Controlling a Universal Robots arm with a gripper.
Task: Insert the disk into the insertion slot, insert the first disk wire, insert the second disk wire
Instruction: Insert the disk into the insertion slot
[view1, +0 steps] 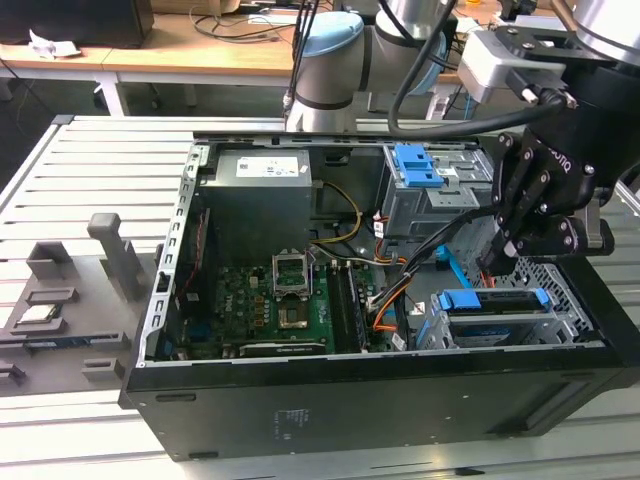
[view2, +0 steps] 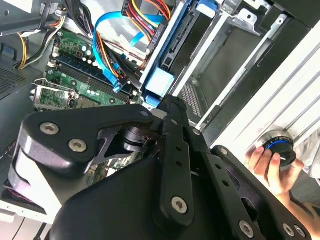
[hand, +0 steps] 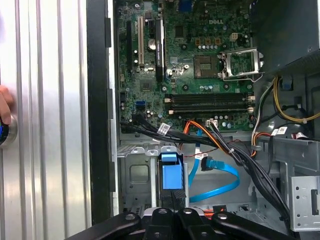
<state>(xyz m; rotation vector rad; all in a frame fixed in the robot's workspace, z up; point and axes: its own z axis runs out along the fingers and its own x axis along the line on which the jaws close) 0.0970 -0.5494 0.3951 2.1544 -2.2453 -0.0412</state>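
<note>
Seemingly closed, the end effector (hand: 175, 199) covers part of the slotted disk (hand: 171, 172).

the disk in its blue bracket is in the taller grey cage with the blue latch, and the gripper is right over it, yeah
Not quite. The disk in its blue bracket is in the low perforated silver cage, not the taller grey cage with the blue latch, which stands beyond it, as the exterior view shows. The gripper is right over it.
</note>
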